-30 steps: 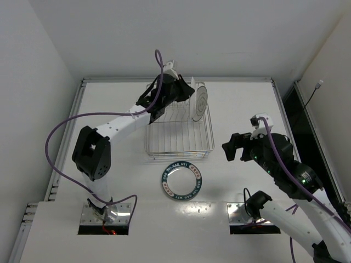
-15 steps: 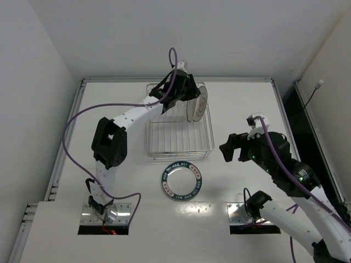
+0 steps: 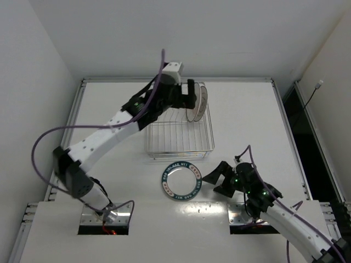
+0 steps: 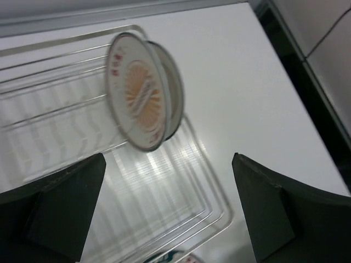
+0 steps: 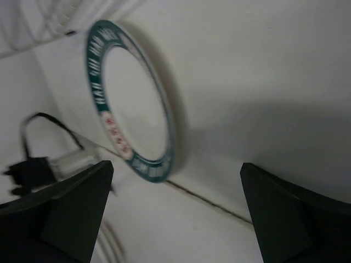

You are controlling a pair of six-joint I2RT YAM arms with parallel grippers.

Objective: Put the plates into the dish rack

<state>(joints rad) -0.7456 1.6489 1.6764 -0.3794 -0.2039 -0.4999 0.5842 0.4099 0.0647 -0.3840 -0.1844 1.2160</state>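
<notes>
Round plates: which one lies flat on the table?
The white plate with the teal lettered rim; the others stand upright in the silver wire rack.

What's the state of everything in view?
dish rack, holds two plates.
orange-patterned plate, on edge in rack.
patterned plate, on edge behind it.
teal-rimmed plate, flat on table, outside rack.
left gripper, jaws open, empty.
right gripper, jaws open, empty.

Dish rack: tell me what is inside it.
Two plates stand on edge at the far end of the dish rack: an orange-patterned plate, and a second plate behind it, mostly covered, so its pattern cannot be read.
</notes>
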